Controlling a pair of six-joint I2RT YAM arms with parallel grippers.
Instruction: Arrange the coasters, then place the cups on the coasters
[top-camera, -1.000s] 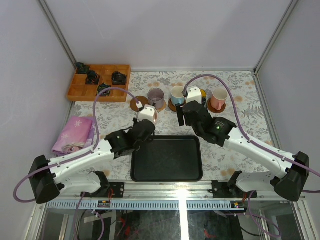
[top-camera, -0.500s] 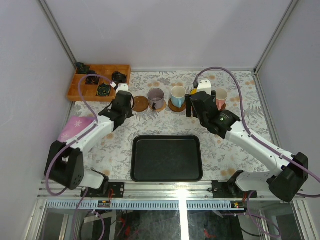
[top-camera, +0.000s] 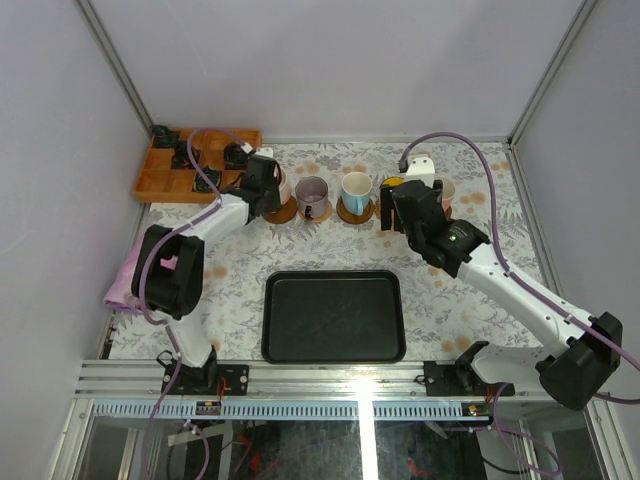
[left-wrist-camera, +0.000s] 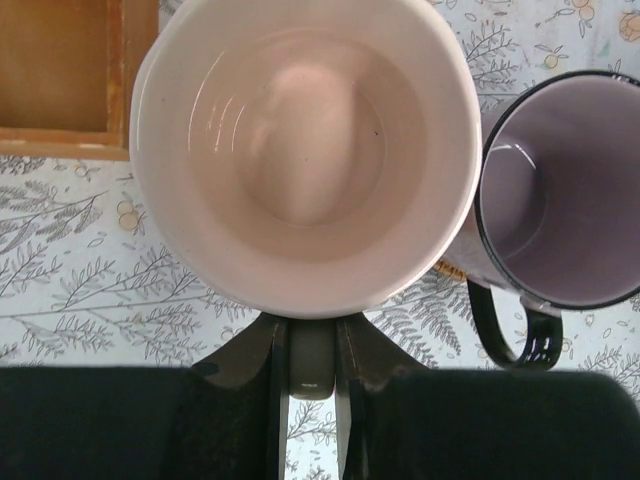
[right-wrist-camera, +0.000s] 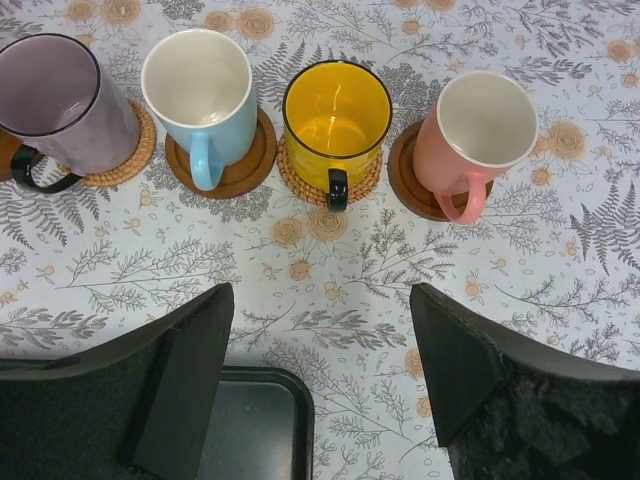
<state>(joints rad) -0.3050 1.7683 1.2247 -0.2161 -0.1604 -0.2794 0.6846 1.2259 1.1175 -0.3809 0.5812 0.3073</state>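
Counted four cups (right-wrist-camera: 336, 110) seated on coasters (right-wrist-camera: 250, 170), upper centre. Noted peach cup (left-wrist-camera: 305, 150) clamped by its handle in left gripper (left-wrist-camera: 311, 360) at last coaster (top-camera: 284, 214), upper left; release pending. Found right gripper (right-wrist-camera: 322, 330) jaws apart, empty.

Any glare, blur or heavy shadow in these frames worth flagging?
Top external: even light, one bright vertical glare streak below the black rectangular tray. Left wrist: the glossy peach-pink cup crowds the frame, soft highlights inside. Right wrist: sharp; reflections inside the glossy yellow mug, soft shadow on the floral tablecloth.
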